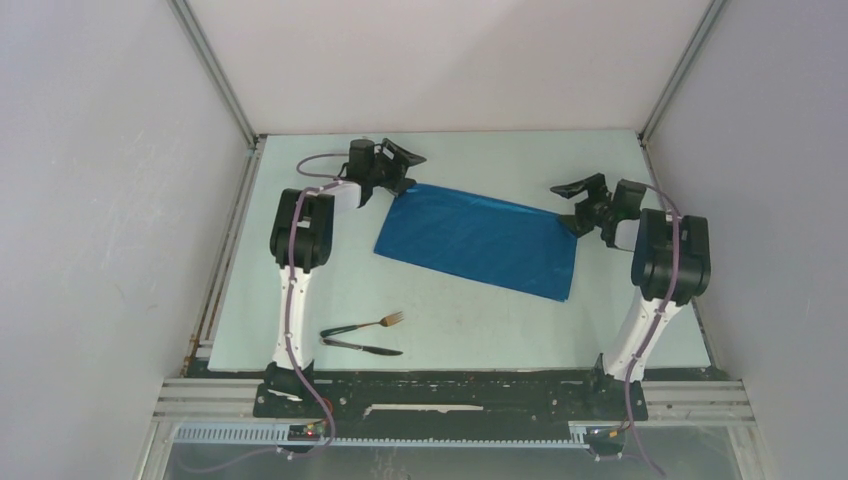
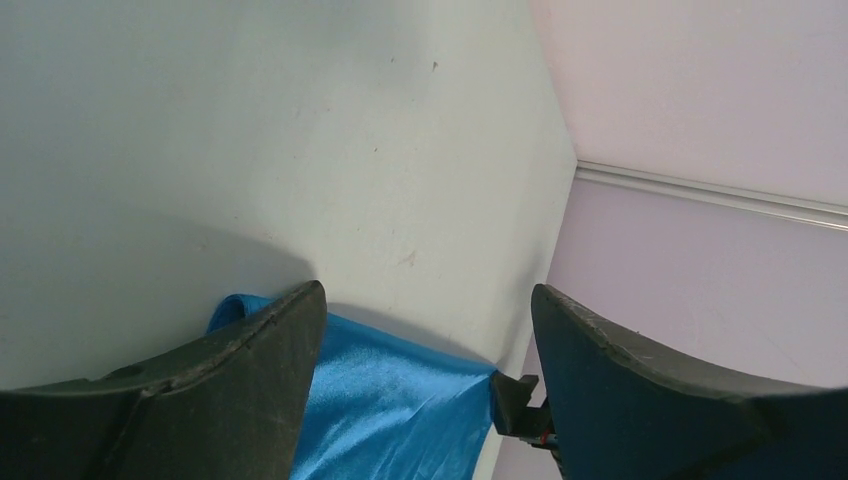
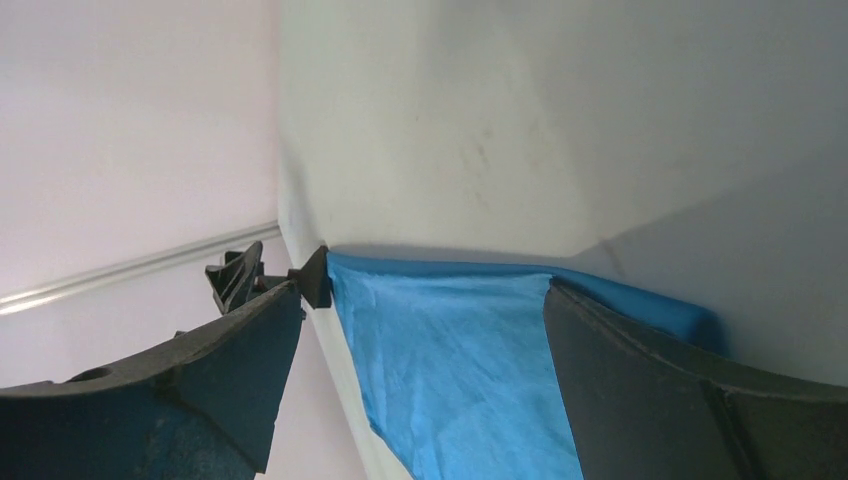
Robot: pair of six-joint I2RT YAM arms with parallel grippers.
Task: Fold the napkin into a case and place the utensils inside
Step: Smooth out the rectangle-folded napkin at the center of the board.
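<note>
The blue napkin [image 1: 478,240] lies flat in the middle of the table, folded into a wide slanted rectangle. My left gripper [image 1: 398,167] is open at its far left corner. In the left wrist view [image 2: 428,295] the cloth [image 2: 390,400] shows between the spread fingers, not gripped. My right gripper [image 1: 575,205] is open at the napkin's far right corner. In the right wrist view [image 3: 422,290] the cloth [image 3: 460,370] lies between the spread fingers. The fork [image 1: 375,323] and the dark knife [image 1: 362,347] lie side by side near the front left, beside the left arm.
The pale table [image 1: 450,330] is boxed in by white walls on the left, back and right. A metal rail [image 1: 215,290] runs along the left edge. The arm bases stand on the dark front rail [image 1: 450,395].
</note>
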